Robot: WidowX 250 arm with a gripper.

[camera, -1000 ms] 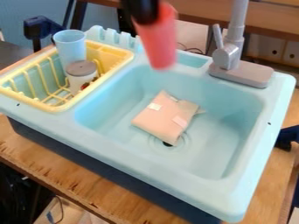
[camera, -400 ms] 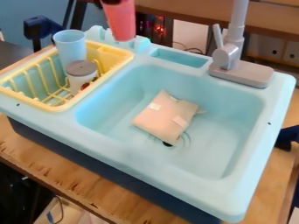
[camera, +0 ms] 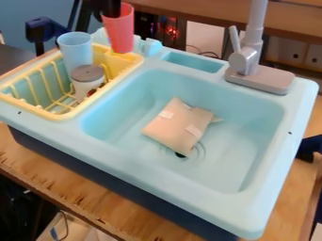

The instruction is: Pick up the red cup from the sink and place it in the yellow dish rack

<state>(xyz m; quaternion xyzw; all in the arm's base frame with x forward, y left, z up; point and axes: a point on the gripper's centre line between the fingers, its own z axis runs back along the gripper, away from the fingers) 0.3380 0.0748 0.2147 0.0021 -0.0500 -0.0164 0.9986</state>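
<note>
At the upper left, my gripper [camera: 112, 11] is shut on the red cup [camera: 120, 34] near its rim. The cup is upright, and its base is over the back right corner of the yellow dish rack [camera: 135, 61]; I cannot tell if it touches. In the rack, left of the red cup, a light blue cup [camera: 76, 51] stands behind a white jar with a grey lid [camera: 87, 81]. A beige cloth pouch [camera: 179, 127] lies in the light blue sink basin [camera: 232, 155], partly over the drain.
A grey faucet [camera: 252, 59] rises from the sink's back right edge. A small recessed tray [camera: 194, 62] lies between the faucet and the rack. The sink unit stands on a wooden table [camera: 82, 200]. Light blue slots [camera: 151, 47] stand along the back edge.
My gripper and the red cup have moved left from above the basin's back edge, then down and slightly left to the rack's back right corner.
</note>
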